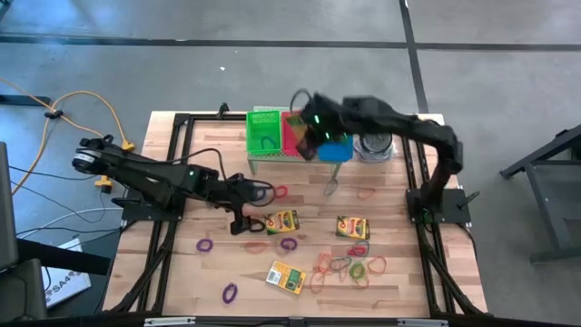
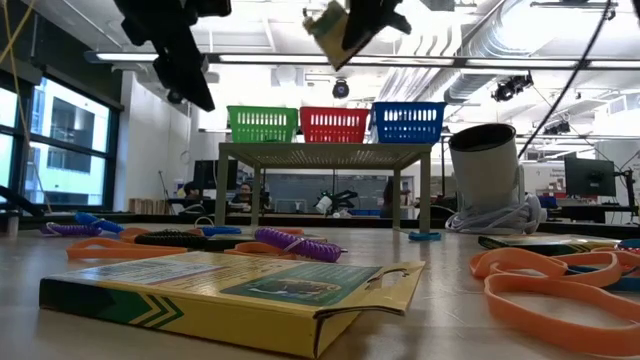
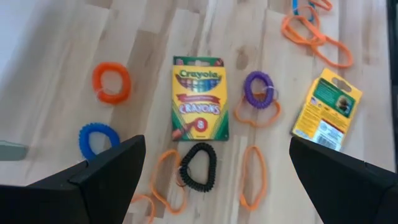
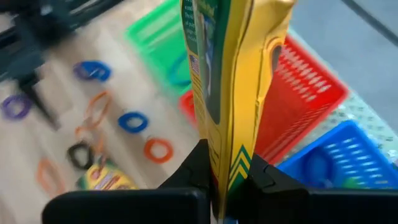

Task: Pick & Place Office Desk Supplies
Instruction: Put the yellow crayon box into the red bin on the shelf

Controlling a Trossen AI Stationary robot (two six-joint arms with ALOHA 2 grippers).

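Note:
My right gripper (image 1: 311, 138) (image 4: 230, 177) is shut on a yellow-and-green crayon box (image 4: 224, 81), high above the red basket (image 1: 295, 136); the low view shows the box (image 2: 325, 25) tilted near the top. My left gripper (image 1: 241, 221) (image 3: 216, 149) hovers open over the table beside another crayon box (image 3: 200, 96) (image 1: 283, 221) that lies flat. Two more boxes (image 1: 352, 227) (image 1: 286, 277) lie flat. Rubber-band loops (image 1: 349, 268) (image 3: 261, 87) are scattered on the wood. My right gripper pinches the crayon box between its two fingers (image 4: 199, 168), one on each broad face, at the end with the green chevron (image 4: 239, 162). The box stands edge-on out of the fingers, lifted clear above the baskets.
Green (image 1: 266, 132), red and blue (image 1: 336, 150) mesh baskets stand in a row on a small raised shelf (image 2: 320, 152) at the table's far edge, with a silvery tin (image 1: 374, 143) to their right. A black coiled loop (image 3: 198, 167) lies under my left gripper. Black frame rails (image 1: 177, 163) border the table.

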